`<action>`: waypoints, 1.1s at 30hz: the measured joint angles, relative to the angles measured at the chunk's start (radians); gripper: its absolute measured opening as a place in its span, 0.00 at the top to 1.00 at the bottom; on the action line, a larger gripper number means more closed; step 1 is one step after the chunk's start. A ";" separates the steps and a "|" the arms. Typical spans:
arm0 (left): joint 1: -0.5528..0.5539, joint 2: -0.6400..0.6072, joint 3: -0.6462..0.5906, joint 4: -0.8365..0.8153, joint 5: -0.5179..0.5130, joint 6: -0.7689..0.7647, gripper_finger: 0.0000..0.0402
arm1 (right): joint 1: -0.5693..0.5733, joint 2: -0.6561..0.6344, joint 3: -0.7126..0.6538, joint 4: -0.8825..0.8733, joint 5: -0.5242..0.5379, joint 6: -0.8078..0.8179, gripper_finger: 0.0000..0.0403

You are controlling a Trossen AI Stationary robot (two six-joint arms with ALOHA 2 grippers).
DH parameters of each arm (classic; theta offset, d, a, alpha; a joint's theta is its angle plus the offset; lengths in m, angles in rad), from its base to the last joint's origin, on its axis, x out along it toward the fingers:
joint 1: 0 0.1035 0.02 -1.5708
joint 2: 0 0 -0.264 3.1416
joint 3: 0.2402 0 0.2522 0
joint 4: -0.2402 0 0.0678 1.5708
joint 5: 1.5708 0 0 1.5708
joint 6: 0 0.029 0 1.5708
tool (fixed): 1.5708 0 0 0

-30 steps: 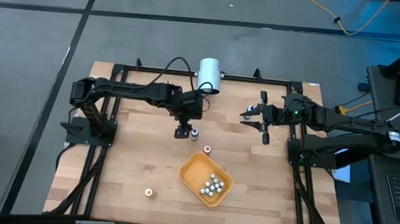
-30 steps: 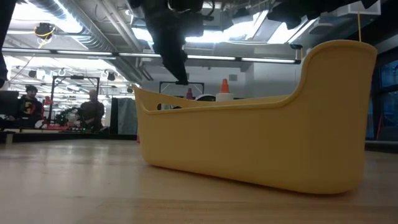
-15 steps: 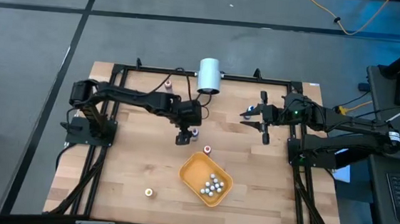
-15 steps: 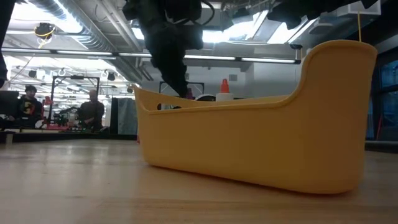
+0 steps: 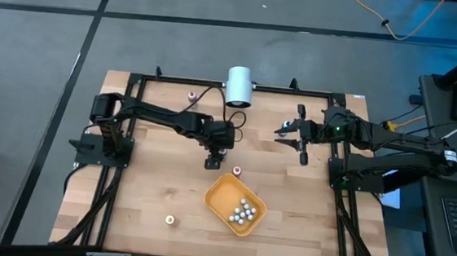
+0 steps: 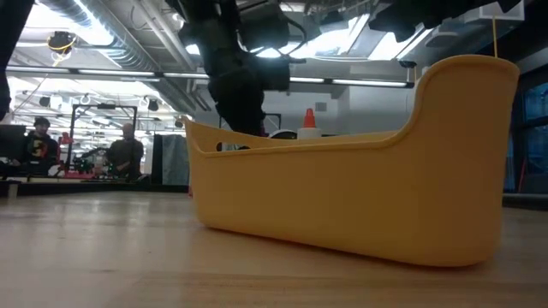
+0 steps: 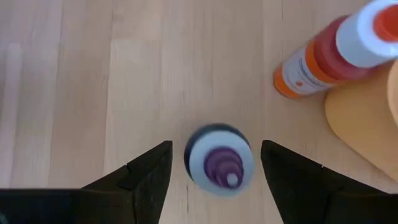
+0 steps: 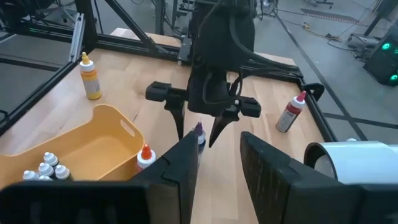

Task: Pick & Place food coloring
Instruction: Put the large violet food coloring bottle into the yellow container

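A tiny food coloring bottle with a purple top (image 7: 219, 163) stands upright on the wooden table. My left gripper (image 7: 216, 147) is open and points down over it, one finger on each side and a gap to each; the right wrist view shows that gripper (image 8: 203, 132) straddling the bottle (image 8: 199, 132). A red-topped bottle (image 5: 236, 170) stands just beside it, next to the orange tray (image 5: 222, 194), which holds several white-topped bottles (image 5: 243, 213). My right gripper (image 5: 293, 141) hangs open and empty above the table's right side.
A yellow-topped bottle (image 5: 170, 219) stands near the front left, a red bottle (image 5: 190, 95) near the far rail and a blue-topped one (image 5: 285, 123) by my right gripper. A white cylinder (image 5: 239, 86) sits at the far edge. People show beyond the table in the low view.
My left gripper has come down and a little toward the table's right and near edge, onto the purple-topped bottle; its open fingers now stand on either side of it. The bottle has stayed where it was.
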 joint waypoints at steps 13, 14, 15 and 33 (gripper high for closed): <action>0.005 0.014 0.000 0.012 0.001 0.004 0.40 | 0.000 0.000 0.000 -0.006 0.000 0.000 0.70; 0.005 0.014 0.000 0.014 0.002 0.001 0.41 | 0.000 0.000 0.000 -0.007 0.000 0.000 0.70; 0.005 0.014 0.000 0.015 0.002 0.000 0.42 | 0.000 0.000 0.000 -0.007 0.000 0.000 0.70; 0.001 0.006 0.000 0.023 -0.026 -0.063 0.62 | 0.000 0.000 0.000 -0.008 0.000 0.000 0.70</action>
